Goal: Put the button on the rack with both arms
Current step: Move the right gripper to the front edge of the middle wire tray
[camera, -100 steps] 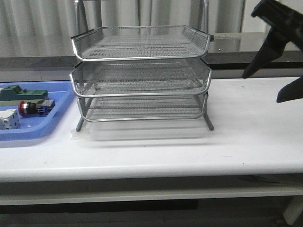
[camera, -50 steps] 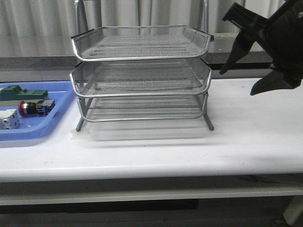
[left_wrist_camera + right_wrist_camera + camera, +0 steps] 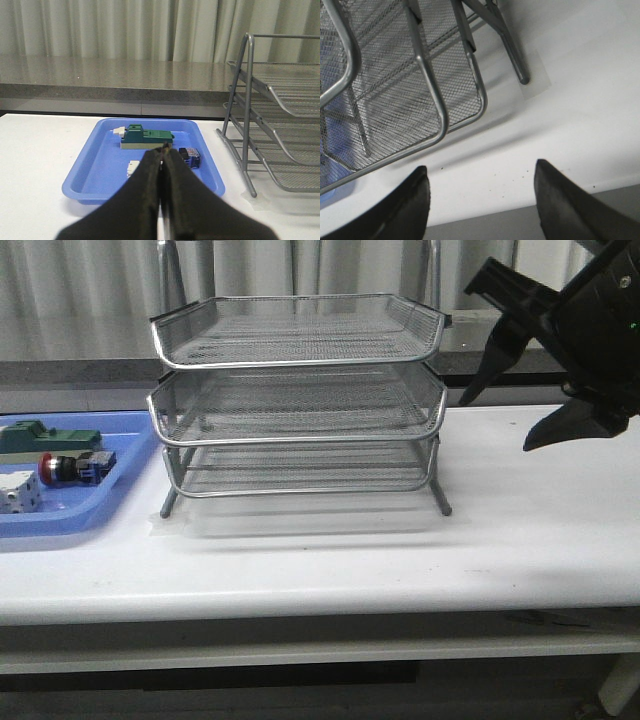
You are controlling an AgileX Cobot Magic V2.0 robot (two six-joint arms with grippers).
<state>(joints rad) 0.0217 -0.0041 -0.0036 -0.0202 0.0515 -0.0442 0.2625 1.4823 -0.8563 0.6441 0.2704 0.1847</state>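
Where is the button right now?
In the front view the button lies in the blue tray at the table's left edge, left of the rack, between the green part and the white block.

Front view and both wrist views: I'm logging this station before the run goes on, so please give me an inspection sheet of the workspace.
Surface: white table, a few dark specks near its front edge.
Job's things: button lies in the blue tray; rack stands mid-table, all three tiers without parts.
Clutter: green part and white block share the blue tray.
Grippers: left gripper fingers closed, holding nothing, short of the tray; right gripper fingers spread, raised beside the rack's right side.
Cables: nothing seen.
Surroundings: grey curtain and a stone-look ledge behind.
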